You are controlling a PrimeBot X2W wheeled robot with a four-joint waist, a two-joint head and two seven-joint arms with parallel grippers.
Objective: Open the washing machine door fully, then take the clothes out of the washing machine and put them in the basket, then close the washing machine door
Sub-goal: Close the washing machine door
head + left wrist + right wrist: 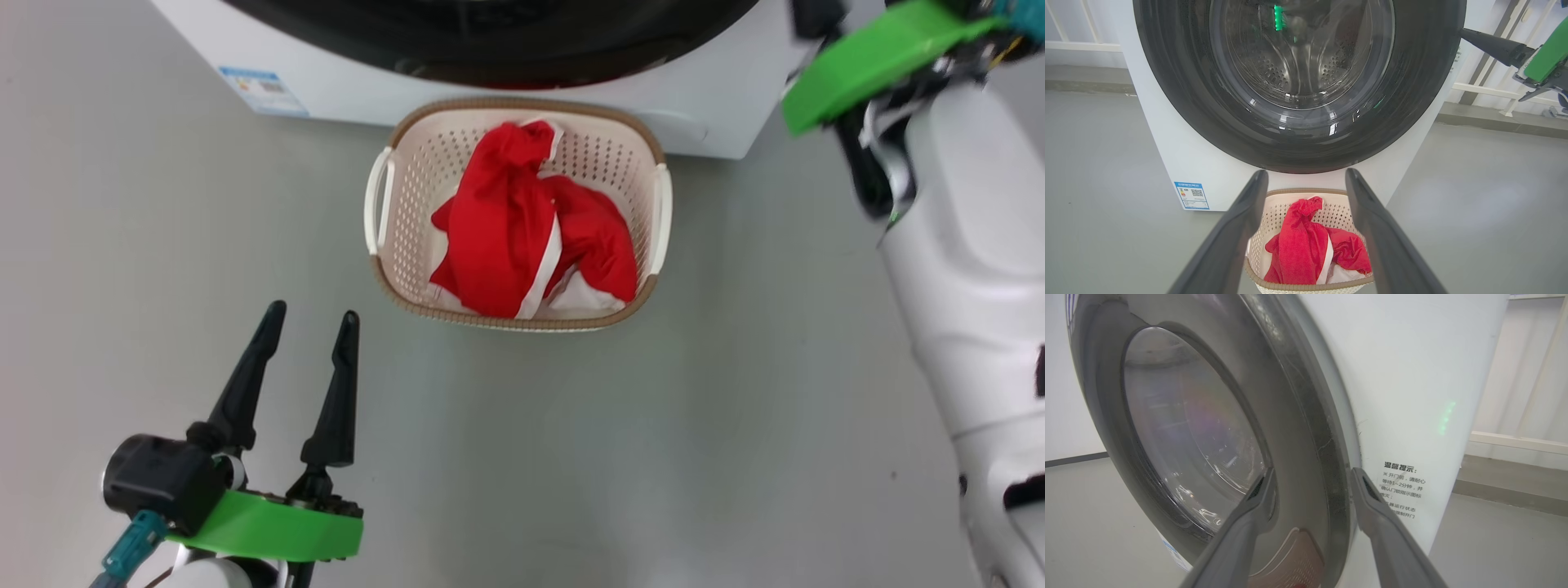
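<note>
The clothes point(522, 237), a red bundle with white stripes, lie inside the basket point(384, 245), which stands on the floor just in front of the washing machine point(343, 90). The washing machine door point(1180, 102) lies against the machine's front, and the steel drum shows through its glass. My right gripper point(1312, 475) is open at the door's right edge, with the black rim point(1306, 428) between its fingers. One of its fingers point(1490, 44) touches that edge in the left wrist view. My left gripper point(312, 314) hangs open and holds nothing, short of the basket and to its left.
Grey floor point(735, 425) surrounds the basket. A blue label point(1192, 196) sits low on the machine's front at the left. My white right arm point(971, 269) fills the right side of the head view. White railing point(1494, 87) stands behind the machine.
</note>
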